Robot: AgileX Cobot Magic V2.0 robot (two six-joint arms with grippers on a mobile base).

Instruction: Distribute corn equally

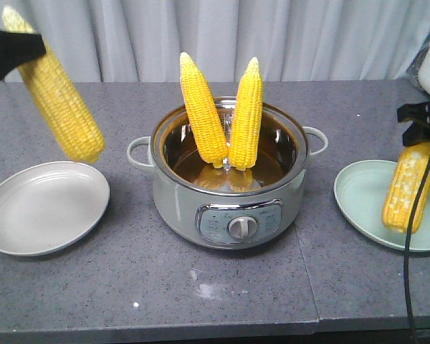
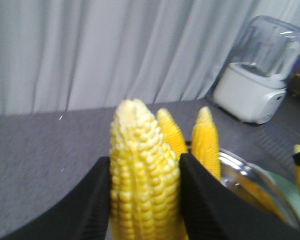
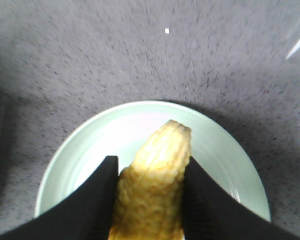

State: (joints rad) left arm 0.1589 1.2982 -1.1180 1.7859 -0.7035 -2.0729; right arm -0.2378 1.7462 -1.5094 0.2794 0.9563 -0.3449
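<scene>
Left fingers: clamped on left cob, high above grey plate.
Right fingers: clamped on right cob, over green plate.
Middle: we see a pot holding two upright cobs.

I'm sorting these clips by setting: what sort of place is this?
Probably a mock kitchen set up for robot trials, not a home: a grey speckled countertop, an electric cooking pot with a dial holding corn cobs, a blender-like appliance, and a plain curtain behind.
</scene>
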